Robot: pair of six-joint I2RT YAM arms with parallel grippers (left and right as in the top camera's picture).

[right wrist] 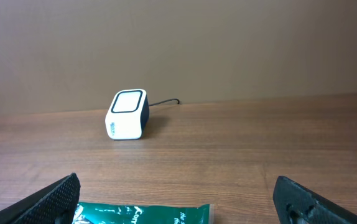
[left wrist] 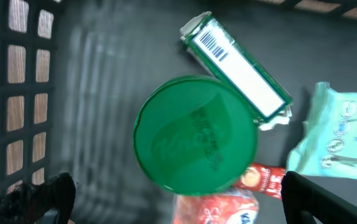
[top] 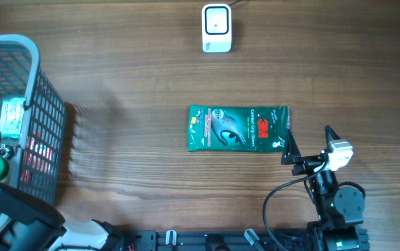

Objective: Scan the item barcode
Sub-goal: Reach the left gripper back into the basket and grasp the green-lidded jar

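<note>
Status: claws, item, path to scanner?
Left claw open, above items in grey mesh basket. Right claw open beside flat green glove packet, not gripping. White box scanner beyond, nothing between.

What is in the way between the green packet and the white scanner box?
Nothing that I can see. Only bare wooden table lies between the green packet and the white scanner. The right gripper is open, close by one end of the packet, with nothing between them either.

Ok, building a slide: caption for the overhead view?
Open right end effector beside green glove packet, white scanner farther back.
</note>
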